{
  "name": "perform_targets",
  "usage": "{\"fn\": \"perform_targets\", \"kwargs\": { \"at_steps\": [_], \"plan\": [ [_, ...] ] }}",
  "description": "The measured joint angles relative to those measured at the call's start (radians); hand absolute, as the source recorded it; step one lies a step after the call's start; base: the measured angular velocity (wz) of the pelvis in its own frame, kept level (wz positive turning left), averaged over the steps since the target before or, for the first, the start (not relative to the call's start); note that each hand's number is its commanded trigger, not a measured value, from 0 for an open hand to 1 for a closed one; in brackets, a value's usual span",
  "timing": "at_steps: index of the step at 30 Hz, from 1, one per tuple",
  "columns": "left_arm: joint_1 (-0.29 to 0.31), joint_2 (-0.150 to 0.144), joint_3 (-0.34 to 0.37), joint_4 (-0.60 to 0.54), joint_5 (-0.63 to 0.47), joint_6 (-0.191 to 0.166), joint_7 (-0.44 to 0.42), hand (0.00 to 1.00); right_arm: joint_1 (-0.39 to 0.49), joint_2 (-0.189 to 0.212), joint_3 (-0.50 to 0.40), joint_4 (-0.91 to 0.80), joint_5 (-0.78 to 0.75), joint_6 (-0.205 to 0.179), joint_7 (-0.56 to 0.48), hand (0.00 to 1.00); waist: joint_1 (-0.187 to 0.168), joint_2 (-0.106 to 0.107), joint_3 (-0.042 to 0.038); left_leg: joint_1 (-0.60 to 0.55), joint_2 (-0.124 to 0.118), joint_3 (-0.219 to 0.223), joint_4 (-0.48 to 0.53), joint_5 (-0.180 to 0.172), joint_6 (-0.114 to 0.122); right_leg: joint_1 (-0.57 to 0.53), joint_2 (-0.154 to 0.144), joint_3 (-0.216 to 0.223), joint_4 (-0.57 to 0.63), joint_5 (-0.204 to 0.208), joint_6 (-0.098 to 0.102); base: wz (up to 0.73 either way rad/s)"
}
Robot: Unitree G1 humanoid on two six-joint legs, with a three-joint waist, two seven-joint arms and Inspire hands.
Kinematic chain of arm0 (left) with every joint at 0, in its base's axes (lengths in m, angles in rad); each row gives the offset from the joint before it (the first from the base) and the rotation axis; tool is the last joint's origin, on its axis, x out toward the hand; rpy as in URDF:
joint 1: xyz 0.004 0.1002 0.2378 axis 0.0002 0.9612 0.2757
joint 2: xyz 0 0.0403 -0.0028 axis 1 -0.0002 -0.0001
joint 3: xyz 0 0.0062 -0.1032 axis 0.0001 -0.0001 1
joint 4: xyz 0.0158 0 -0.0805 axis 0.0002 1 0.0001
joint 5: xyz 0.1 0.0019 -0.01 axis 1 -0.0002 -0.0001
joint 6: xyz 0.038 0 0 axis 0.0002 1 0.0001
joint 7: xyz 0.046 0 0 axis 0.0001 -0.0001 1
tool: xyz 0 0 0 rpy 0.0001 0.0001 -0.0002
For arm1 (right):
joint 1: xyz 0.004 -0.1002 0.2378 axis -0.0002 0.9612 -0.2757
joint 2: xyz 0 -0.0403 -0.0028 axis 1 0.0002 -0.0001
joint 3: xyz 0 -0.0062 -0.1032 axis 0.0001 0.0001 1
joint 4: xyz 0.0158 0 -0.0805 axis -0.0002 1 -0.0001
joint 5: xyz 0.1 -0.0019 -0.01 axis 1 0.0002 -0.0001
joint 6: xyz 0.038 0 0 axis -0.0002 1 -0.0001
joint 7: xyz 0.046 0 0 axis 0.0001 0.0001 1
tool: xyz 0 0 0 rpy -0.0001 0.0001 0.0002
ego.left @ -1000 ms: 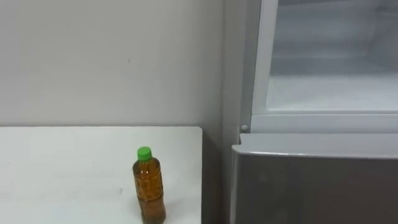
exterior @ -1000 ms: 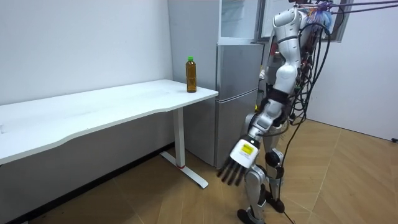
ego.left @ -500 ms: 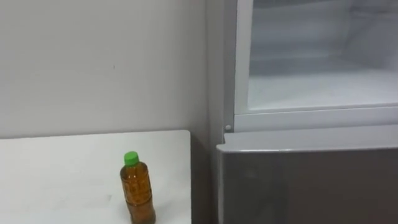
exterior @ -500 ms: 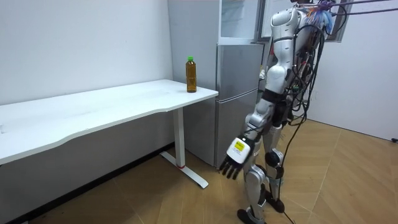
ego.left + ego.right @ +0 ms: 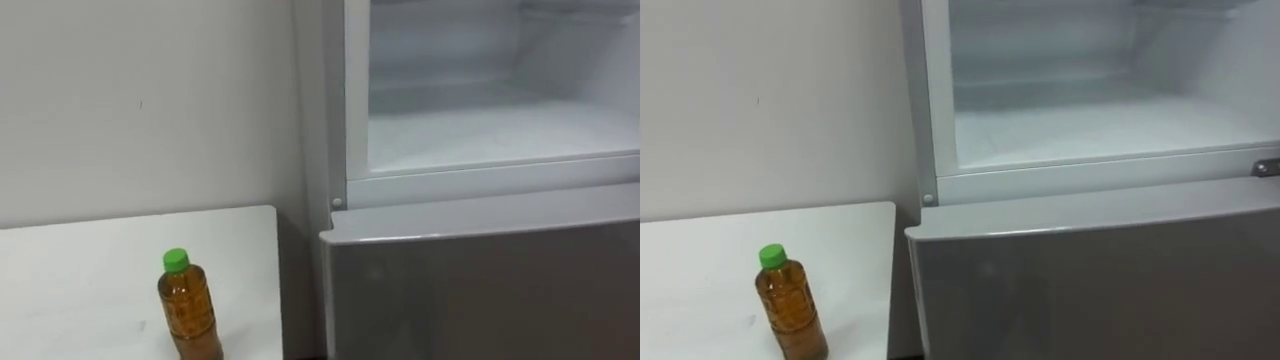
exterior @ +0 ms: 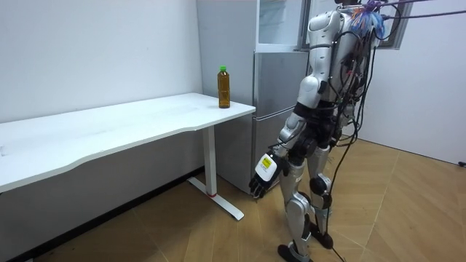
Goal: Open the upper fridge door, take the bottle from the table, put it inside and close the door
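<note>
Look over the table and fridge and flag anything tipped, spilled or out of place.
Nothing stands out. The bottle stands upright on the table near its corner, green cap on, no spill around it. The upper fridge is open; the lower door is shut.

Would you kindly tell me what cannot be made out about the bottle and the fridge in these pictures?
Bottle: base cut off by the left eye view's lower edge.
Upper fridge compartment: top and right side cut off by the eye view's edges.
Lower fridge door: bottom cut off there; the robot's body hides part in the room view.
</note>
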Motion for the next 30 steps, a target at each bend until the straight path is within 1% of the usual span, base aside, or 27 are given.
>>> {"fn": "perform_targets", "kwargs": {
  "at_steps": [3, 4, 7, 10, 15, 17, 19, 21, 23, 25, 26, 27, 28, 30],
  "plan": [
    [0.012, 0.001, 0.007, 0.019, 0.010, 0.001, -0.006, 0.00, -0.002, 0.000, 0.001, 0.001, -0.002, 0.001, 0.005, 0.00, 0.003, -0.001, 0.0018, 0.007, 0.000, -0.002, -0.001, 0.000, 0.000, 0.010, 0.001, 0.001, 0.000, 0.000, 0.000, -0.01],
    [0.014, 0.003, 0.007, 0.037, 0.011, 0.002, -0.014, 0.00, -0.002, 0.000, 0.002, 0.001, -0.003, 0.002, 0.006, 0.00, 0.003, 0.001, 0.0044, 0.011, 0.000, -0.001, 0.000, 0.000, 0.000, 0.015, 0.001, 0.003, -0.002, 0.000, 0.000, 0.00],
    [0.034, 0.003, 0.006, 0.042, 0.010, 0.006, -0.026, 0.00, -0.003, 0.000, 0.012, 0.000, -0.003, 0.002, 0.013, 0.00, 0.009, 0.000, 0.0055, 0.012, 0.001, -0.001, 0.002, -0.003, 0.000, 0.013, 0.002, 0.012, -0.003, -0.008, 0.000, 0.00],
    [0.048, 0.002, 0.006, 0.045, 0.006, 0.007, -0.041, 0.00, -0.003, -0.003, 0.026, 0.000, -0.001, 0.001, 0.017, 0.00, 0.024, 0.002, 0.0054, 0.011, 0.001, -0.001, 0.008, -0.005, 0.001, 0.012, 0.002, 0.012, -0.001, -0.008, 0.000, 0.00],
    [0.050, 0.001, 0.006, 0.060, -0.001, 0.006, -0.059, 0.00, -0.019, -0.004, 0.044, -0.019, -0.011, 0.000, 0.034, 0.00, 0.030, 0.003, 0.0045, -0.009, 0.003, -0.002, 0.022, -0.010, 0.004, 0.001, 0.000, 0.003, 0.002, -0.008, 0.000, 0.05],
    [0.049, 0.001, 0.005, 0.050, -0.002, 0.006, -0.067, 0.00, -0.014, -0.004, 0.074, -0.065, -0.022, 0.002, 0.040, 0.00, 0.030, 0.002, 0.0044, -0.024, 0.002, -0.004, 0.031, -0.010, 0.005, -0.012, -0.004, -0.001, 0.010, -0.008, 0.000, 0.04],
    [0.054, 0.000, 0.005, 0.040, -0.002, 0.004, -0.070, 0.00, -0.016, -0.003, 0.108, -0.133, -0.036, 0.002, 0.057, 0.00, 0.034, -0.001, 0.0022, -0.028, 0.002, -0.003, 0.032, -0.010, 0.005, -0.017, -0.002, -0.002, 0.016, -0.008, 0.000, -0.02],
    [0.049, 0.002, 0.004, 0.037, 0.000, -0.005, -0.074, 0.00, -0.030, -0.002, 0.124, -0.164, -0.041, -0.001, 0.081, 0.00, 0.032, -0.003, 0.0022, -0.026, 0.001, -0.003, 0.033, -0.010, 0.005, -0.014, -0.003, -0.005, 0.017, -0.008, 0.000, 0.04],
    [0.043, 0.006, 0.004, 0.032, 0.000, -0.016, -0.077, 0.00, -0.029, -0.002, 0.140, -0.235, -0.047, 0.001, 0.087, 0.00, 0.037, -0.006, 0.0031, -0.027, 0.001, -0.003, 0.033, -0.010, 0.005, -0.014, -0.003, -0.005, 0.017, -0.008, 0.000, 0.02],
    [0.042, 0.009, 0.006, 0.020, 0.000, -0.022, -0.082, 0.00, -0.026, -0.005, 0.148, -0.351, -0.047, -0.003, 0.118, 0.00, 0.040, -0.005, 0.0043, -0.027, 0.002, -0.003, 0.036, -0.010, 0.005, -0.014, -0.002, -0.003, 0.018, -0.007, 0.000, 0.00],
    [0.042, 0.010, 0.006, 0.016, 0.000, -0.026, -0.083, 0.00, -0.023, -0.005, 0.149, -0.383, -0.048, -0.002, 0.125, 0.00, 0.044, -0.008, 0.0038, -0.027, 0.002, -0.002, 0.037, -0.010, 0.005, -0.014, -0.003, -0.003, 0.019, -0.007, 0.000, 0.00],
    [0.041, 0.013, 0.006, 0.013, 0.000, -0.036, -0.087, 0.00, -0.012, -0.006, 0.151, -0.456, -0.048, -0.002, 0.137, 0.00, 0.053, -0.007, 0.0065, -0.027, 0.002, -0.001, 0.038, -0.010, 0.005, -0.014, -0.003, -0.003, 0.021, -0.008, 0.000, 0.00],
    [0.041, 0.016, 0.006, 0.013, 0.000, -0.045, -0.088, 0.00, -0.010, -0.008, 0.159, -0.516, -0.048, -0.008, 0.155, 0.00, 0.057, -0.010, 0.0064, -0.028, 0.002, 0.000, 0.038, -0.010, 0.005, -0.014, -0.003, -0.003, 0.020, -0.008, 0.000, 0.00],
    [0.040, 0.019, 0.006, 0.011, 0.002, -0.053, -0.088, 0.00, -0.010, -0.011, 0.181, -0.585, -0.049, -0.019, 0.175, 0.00, 0.062, -0.015, 0.0066, -0.030, 0.002, 0.002, 0.038, -0.011, 0.005, -0.017, -0.003, -0.003, 0.019, -0.008, 0.000, 0.00]
  ]
}}
